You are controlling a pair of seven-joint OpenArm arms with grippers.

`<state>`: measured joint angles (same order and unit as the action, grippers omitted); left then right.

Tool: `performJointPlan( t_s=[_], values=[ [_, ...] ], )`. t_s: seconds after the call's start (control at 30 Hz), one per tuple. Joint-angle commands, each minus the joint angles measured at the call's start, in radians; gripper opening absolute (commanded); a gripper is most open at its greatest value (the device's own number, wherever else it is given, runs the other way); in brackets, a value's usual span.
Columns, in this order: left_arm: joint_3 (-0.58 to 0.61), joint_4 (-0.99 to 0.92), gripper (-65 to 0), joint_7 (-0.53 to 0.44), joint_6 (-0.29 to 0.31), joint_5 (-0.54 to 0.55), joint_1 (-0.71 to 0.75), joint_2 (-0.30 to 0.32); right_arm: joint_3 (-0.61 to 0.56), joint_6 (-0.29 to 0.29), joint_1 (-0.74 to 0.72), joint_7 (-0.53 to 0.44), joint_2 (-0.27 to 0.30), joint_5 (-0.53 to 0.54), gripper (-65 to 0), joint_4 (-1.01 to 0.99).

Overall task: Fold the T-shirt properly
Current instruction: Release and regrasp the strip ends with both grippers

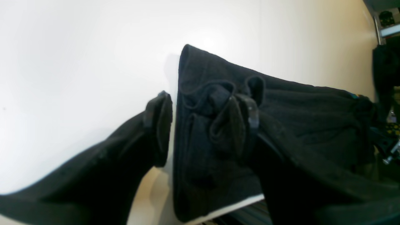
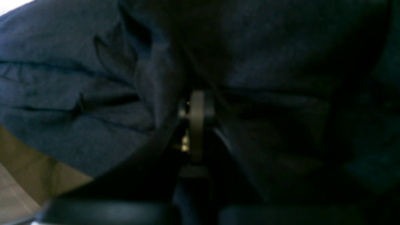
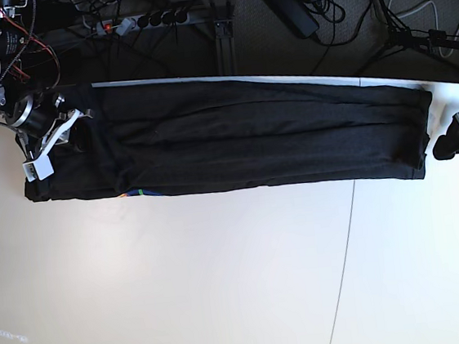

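A broad white counter [image 3: 224, 279] fills most of the base view, brightly and evenly lit, with a thin dark seam [image 3: 344, 268] curving from its middle down to its near edge. Beyond the counter's far edge lies dark grey floor [image 3: 346, 28]. On that floor, a power strip [image 3: 148, 19] sits close to the counter's far left part, a black adapter brick [image 3: 290, 5] lies further right, and loose black cables [image 3: 398, 19] trail toward the counter's far right corner.

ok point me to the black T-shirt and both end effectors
black jersey T-shirt [image 3: 260, 148]: base view, mid panel.
left end effector [image 1: 203, 125]: left wrist view, between fingertips.
right end effector [image 3: 42, 150]: base view, at shirt's end.
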<state>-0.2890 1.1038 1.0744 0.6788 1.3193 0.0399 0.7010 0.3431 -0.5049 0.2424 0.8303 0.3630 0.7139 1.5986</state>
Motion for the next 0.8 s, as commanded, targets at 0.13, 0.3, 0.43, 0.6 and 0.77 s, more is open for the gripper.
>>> performJointPlan(
  t_s=[0.13, 0.3, 0.43, 0.6, 0.77],
  values=[
    [-0.014, 0.099, -31.9, -0.02, 0.019, 0.024, 0.032, 0.025, 0.005, -0.079, -0.025, -0.023, 0.016, 0.007, -65.0, 0.014],
    [-0.08, 0.273, -46.0, -0.058, 0.019, 0.031, 0.083, 0.018, 0.005, -0.079, -0.034, -0.023, 0.016, 0.006, -65.0, 0.014],
    [-0.103, 0.438, -58.4, -0.057, 0.019, 0.03, 0.123, -0.008, 0.005, -0.079, -0.037, -0.024, 0.016, 0.004, -65.0, 0.014],
    [0.002, 0.52, -65.0, -0.135, 0.019, -0.107, 0.185, -0.049, 0.005, -0.079, -0.037, -0.037, 0.016, 0.002, -65.0, 0.014],
    [0.098, 0.465, -65.0, -0.35, 0.019, -0.394, 0.181, -0.091, 0.005, -0.079, -0.037, -0.038, 0.016, 0.0, -65.0, 0.014]
  ],
)
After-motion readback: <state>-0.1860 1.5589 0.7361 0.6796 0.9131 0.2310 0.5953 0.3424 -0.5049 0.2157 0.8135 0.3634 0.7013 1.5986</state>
